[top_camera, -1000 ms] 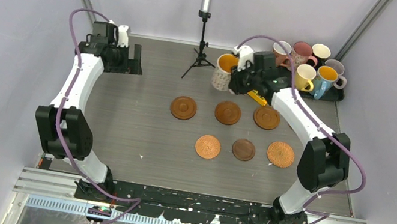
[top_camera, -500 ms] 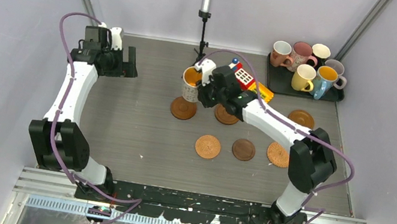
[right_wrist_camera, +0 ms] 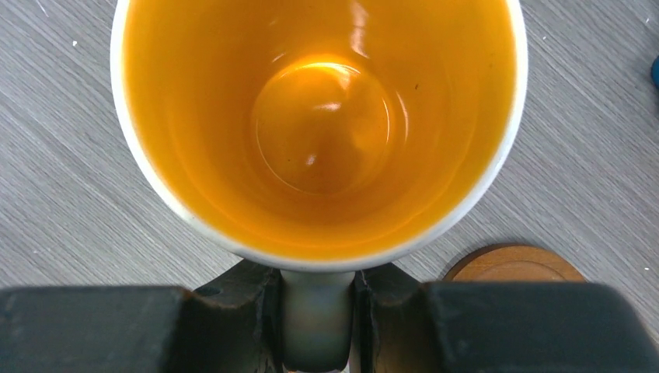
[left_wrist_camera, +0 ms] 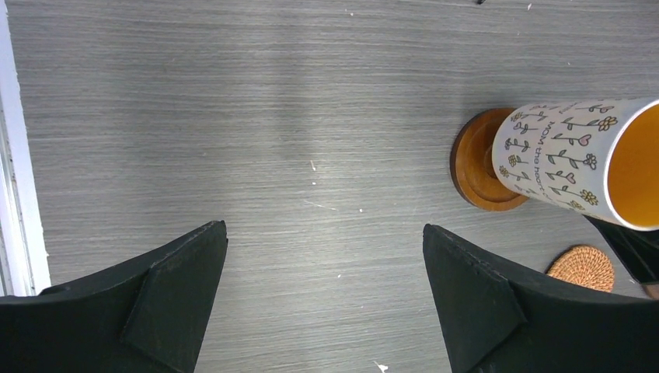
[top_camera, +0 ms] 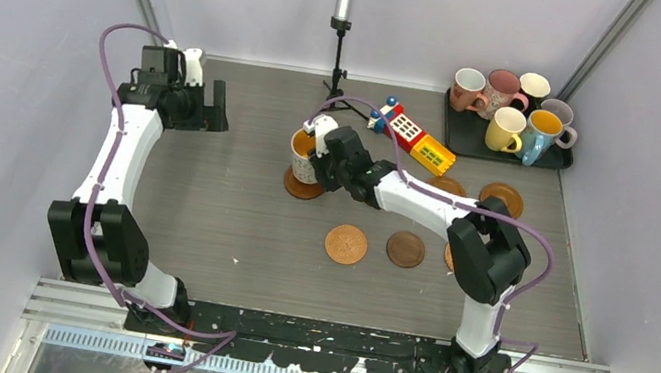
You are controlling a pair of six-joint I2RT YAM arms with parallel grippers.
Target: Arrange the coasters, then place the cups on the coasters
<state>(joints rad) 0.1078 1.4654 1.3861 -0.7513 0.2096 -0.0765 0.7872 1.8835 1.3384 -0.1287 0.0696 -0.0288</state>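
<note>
My right gripper (top_camera: pixel 324 150) is shut on the handle (right_wrist_camera: pixel 317 318) of a white flower-patterned cup (top_camera: pixel 304 154) with an orange inside (right_wrist_camera: pixel 319 116). The cup is right over the leftmost brown coaster (top_camera: pixel 304 186), its base at or just above that coaster (left_wrist_camera: pixel 475 167); I cannot tell if they touch. More coasters lie on the table: an orange woven one (top_camera: pixel 346 244), a dark one (top_camera: pixel 405 249) and brown ones (top_camera: pixel 502 197) partly hidden by my right arm. Several cups (top_camera: pixel 507 128) stand on the black tray (top_camera: pixel 557 160). My left gripper (top_camera: pixel 209 103) is open and holds nothing (left_wrist_camera: pixel 322 228).
A red-and-yellow toy block (top_camera: pixel 411 136) lies behind my right arm, near the tray. A black tripod stand (top_camera: pixel 333 81) is at the back centre. The woven coaster (left_wrist_camera: pixel 581 268) and a brown coaster's edge (right_wrist_camera: pixel 513 264) show in the wrist views.
My right arm has carried the white patterned cup from near the tray leftward and down to the leftmost coaster. The left arm has shifted only slightly and stays open.
</note>
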